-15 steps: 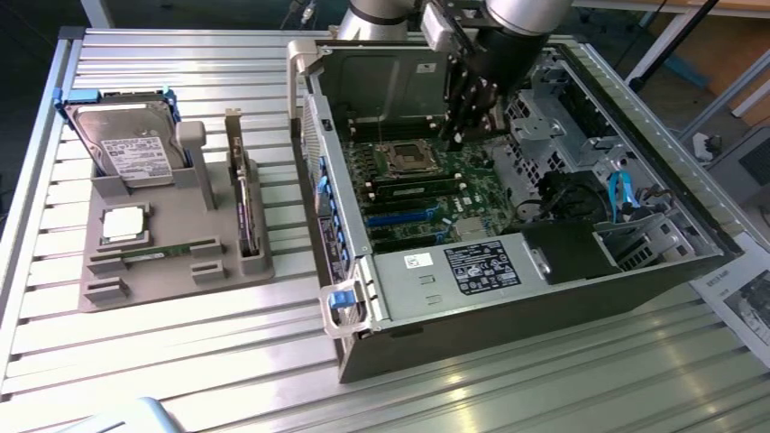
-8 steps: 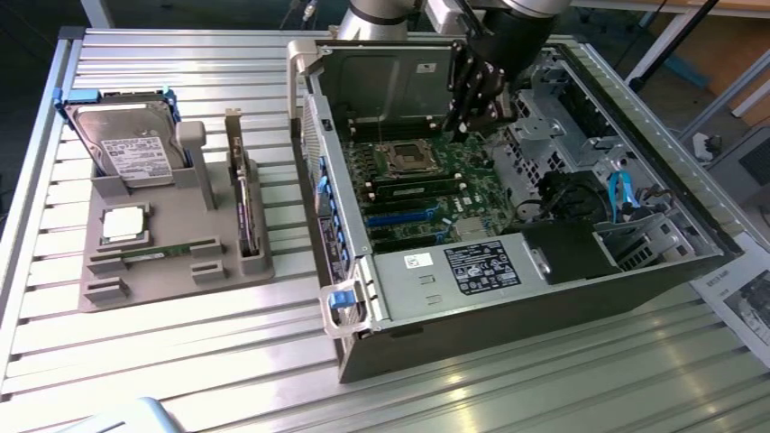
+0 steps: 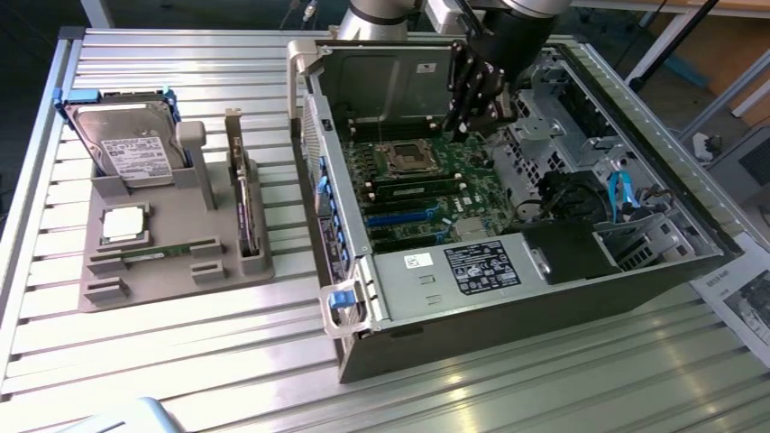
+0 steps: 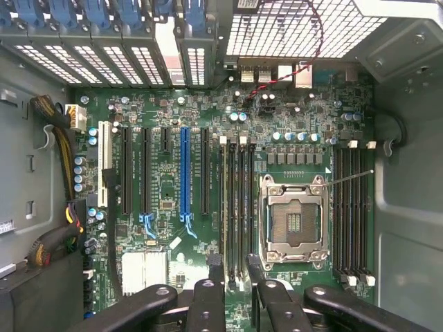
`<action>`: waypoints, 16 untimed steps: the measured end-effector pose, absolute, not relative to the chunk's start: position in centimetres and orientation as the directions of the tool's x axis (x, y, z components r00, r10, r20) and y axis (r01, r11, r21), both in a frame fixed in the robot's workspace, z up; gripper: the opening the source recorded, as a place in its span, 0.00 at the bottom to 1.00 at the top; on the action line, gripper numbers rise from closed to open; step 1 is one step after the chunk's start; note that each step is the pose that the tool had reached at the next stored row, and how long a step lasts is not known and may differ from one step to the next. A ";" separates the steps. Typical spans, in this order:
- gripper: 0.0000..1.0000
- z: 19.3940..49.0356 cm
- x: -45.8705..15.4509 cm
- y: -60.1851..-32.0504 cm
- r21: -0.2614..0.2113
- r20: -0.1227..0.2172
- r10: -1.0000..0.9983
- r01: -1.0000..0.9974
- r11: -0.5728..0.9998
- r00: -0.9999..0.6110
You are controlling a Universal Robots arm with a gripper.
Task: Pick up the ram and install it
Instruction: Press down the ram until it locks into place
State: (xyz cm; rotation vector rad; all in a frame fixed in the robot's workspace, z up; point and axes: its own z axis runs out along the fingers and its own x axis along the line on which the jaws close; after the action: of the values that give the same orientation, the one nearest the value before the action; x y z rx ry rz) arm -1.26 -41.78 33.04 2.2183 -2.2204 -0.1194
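Ram [image 3: 154, 253]: lies flat in a front slot of the grey holder [image 3: 180, 281] on the bench [image 3: 180, 361], well apart from the tool [image 3: 479, 126], off to the exterior view's left of it and outside the computer case [image 3: 542, 316]. Shares the holder with a hard drive [image 3: 132, 149], a square silver processor chip [image 3: 124, 223] and an upright dark card [image 3: 244, 216], all just as far from the tool.

Tool [image 4: 234, 271]: hangs inside the open case above the motherboard [image 4: 166, 138], released, fingers [image 4: 214, 277] apart with nothing between them. Sits directly over the long memory slots [image 4: 235, 200], with the empty processor socket [image 4: 292, 218] just beside. Touches neither board nor ram.
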 end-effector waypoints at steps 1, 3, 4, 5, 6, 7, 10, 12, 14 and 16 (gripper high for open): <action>0.26 33.0 -1.3 -41.8 0.054 -0.053 -0.999 -0.999 -0.001 -0.002; 0.26 33.0 -1.3 -41.8 0.054 -0.053 -0.999 -0.999 -0.001 -0.002; 0.26 33.0 -1.3 -41.8 0.054 -0.053 -0.999 -0.999 -0.001 -0.002; 0.26 33.0 -1.3 -41.8 0.054 -0.053 -0.999 -0.999 -0.001 -0.002; 0.24 33.0 -1.3 -41.8 0.054 -0.053 -0.999 -0.999 -0.001 -0.002; 0.18 33.0 -1.3 -41.8 0.054 -0.053 -0.999 -0.999 0.000 -0.002; 0.10 33.0 -1.3 -41.8 0.054 -0.053 -0.999 -0.999 -0.001 -0.002; 0.10 33.0 -1.3 -41.8 0.054 -0.053 -0.999 -0.999 -0.001 -0.002; 0.10 33.0 -1.3 -41.8 0.054 -0.053 -0.999 -0.999 0.000 -0.002; 0.10 33.0 -1.3 -41.8 0.054 -0.053 -0.999 -0.999 0.000 -0.002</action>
State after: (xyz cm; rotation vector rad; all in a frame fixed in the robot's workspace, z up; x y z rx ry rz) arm -1.27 -41.78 33.04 2.2183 -2.2204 -0.1194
